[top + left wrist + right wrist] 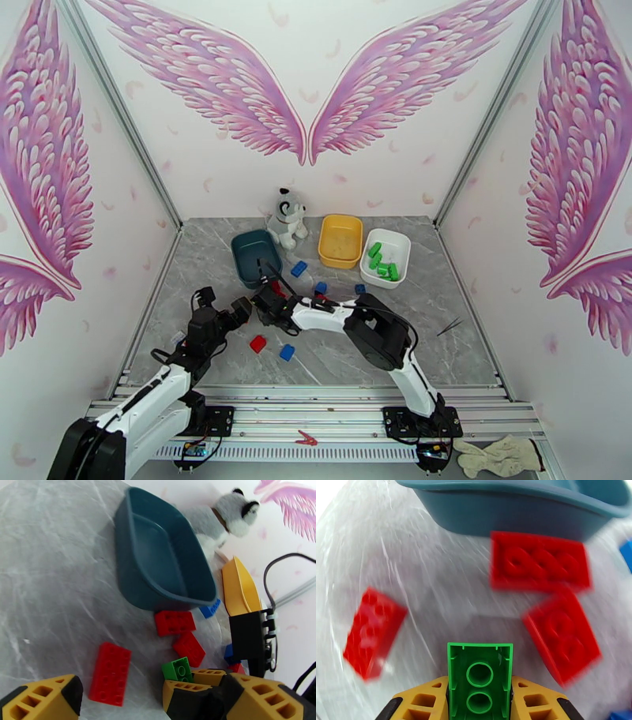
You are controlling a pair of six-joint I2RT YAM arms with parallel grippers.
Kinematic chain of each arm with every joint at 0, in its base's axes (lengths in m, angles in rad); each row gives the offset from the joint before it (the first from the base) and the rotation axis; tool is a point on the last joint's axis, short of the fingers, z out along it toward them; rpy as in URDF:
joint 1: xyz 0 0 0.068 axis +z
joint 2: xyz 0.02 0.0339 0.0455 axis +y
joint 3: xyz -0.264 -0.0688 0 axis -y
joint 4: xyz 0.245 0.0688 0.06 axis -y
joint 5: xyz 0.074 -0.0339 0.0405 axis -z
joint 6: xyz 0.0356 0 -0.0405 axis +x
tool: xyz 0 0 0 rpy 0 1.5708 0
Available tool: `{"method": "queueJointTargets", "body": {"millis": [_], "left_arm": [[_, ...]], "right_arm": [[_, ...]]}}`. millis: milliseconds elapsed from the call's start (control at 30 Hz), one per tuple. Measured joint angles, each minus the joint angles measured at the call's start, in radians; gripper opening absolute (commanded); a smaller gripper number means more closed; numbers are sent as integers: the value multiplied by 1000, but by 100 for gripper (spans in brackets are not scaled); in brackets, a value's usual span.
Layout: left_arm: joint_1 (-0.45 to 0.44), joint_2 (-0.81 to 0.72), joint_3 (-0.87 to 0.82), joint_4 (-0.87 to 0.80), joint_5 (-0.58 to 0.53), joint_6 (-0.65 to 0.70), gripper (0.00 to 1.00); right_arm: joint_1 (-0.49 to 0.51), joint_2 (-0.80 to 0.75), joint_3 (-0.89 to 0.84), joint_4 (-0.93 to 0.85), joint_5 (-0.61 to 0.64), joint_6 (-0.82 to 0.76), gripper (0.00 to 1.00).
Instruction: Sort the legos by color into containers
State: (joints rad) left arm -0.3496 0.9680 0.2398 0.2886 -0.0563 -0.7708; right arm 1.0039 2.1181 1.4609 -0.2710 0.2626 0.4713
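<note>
Starting at the left of the top view: the left tool [235, 309] sits lower left of centre with its fingers spread wide and nothing between them, so it's basically a bystander.

Just to its right, nearly touching, the right tool [270, 303] is clamped narrow on a green lego [480, 677]. The wrist view shows the brick sticking out between the two yellow fingers. Its hollow underside faces the camera and its long axis runs straight up the frame, away from the tool. Can't tell whether it's clear of the surface [458, 355].

Red legos [539, 561] lie around it and the teal tub [241, 249] is right above, but that doesn't look like where green goes.

Moving right there's the yellow tub [340, 233], then the white tub [399, 241] right of centre, which has a bunch of green legos [383, 264] in it.

So it all hinges on this: the white tub lies up and to the right of the right tool, well apart, past the yellow one. That's the right arm's side, so probably its carry.
</note>
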Motion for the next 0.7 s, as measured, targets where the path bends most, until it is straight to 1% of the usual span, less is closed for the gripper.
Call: {"method": "queueJointTargets", "body": {"millis": [133, 233, 333, 500, 700], "left_arm": [[-74, 99, 58, 61, -28, 1, 99], [-147, 168, 124, 84, -54, 11, 99], [-232, 266, 224, 97, -69, 30, 99], [-361, 492, 445, 122, -72, 71, 98], [-488, 719, 690, 98, -75, 132, 98]], "right_arm": [[-23, -122, -80, 2, 19, 0, 27], [-89, -212, -148, 7, 27, 2, 26], [-198, -289, -222, 9, 30, 12, 26], [-414, -385, -318, 6, 26, 37, 27], [-656, -452, -347, 0, -10, 68, 28]]}}
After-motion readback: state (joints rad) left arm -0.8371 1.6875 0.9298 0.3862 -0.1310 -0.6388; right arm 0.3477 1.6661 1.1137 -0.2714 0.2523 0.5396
